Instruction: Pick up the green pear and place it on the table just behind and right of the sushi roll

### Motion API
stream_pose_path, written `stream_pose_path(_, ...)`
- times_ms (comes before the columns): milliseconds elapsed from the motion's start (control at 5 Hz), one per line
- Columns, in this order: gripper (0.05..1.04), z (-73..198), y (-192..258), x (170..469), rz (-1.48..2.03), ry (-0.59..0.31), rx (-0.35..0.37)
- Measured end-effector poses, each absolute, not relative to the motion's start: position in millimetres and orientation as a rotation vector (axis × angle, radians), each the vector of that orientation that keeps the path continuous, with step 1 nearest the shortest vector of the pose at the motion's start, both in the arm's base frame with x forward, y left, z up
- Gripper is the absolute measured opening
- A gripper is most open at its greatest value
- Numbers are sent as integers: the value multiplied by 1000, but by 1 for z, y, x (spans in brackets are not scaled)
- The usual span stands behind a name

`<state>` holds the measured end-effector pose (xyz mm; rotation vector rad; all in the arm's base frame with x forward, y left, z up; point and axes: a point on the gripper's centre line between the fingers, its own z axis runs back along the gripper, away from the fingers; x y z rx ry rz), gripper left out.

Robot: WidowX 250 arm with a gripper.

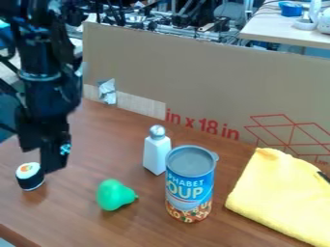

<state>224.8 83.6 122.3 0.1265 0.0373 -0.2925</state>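
The black gripper (pixel 42 159) hangs low over the left part of the brown table. Close against its lower left side is a toy sushi roll (pixel 30 177), with a black wrap and a white top with an orange centre. The roll rests on the table. To the right lies a green toy pear (pixel 113 195), its narrow end pointing right. A white shaker with a silver cap (pixel 156 150) stands upright behind the pear. Beside the shaker, nearer the front, stands a soup can (pixel 189 185) with a blue label.
A folded yellow cloth (pixel 283 195) lies at the right of the table (pixel 151 231). A tall cardboard panel (pixel 213 82) stands along the back, with a piece of silver tape (pixel 107 91) on it. Behind it are equipment and another table (pixel 290 30).
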Motion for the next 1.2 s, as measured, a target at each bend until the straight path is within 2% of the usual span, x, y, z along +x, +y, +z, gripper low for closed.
stream_pose_path(200, 1006, 110, 69, 221, -339, 61, 182)
stream_pose_path(600, 1006, 93, 59, 233, -394, 81, 176)
stream_pose_path(1000, 1006, 98, 50, 244, -434, 34, 138)
stream_pose_path(1200, 1006, 91, 46, 249, -461, 29, 103)
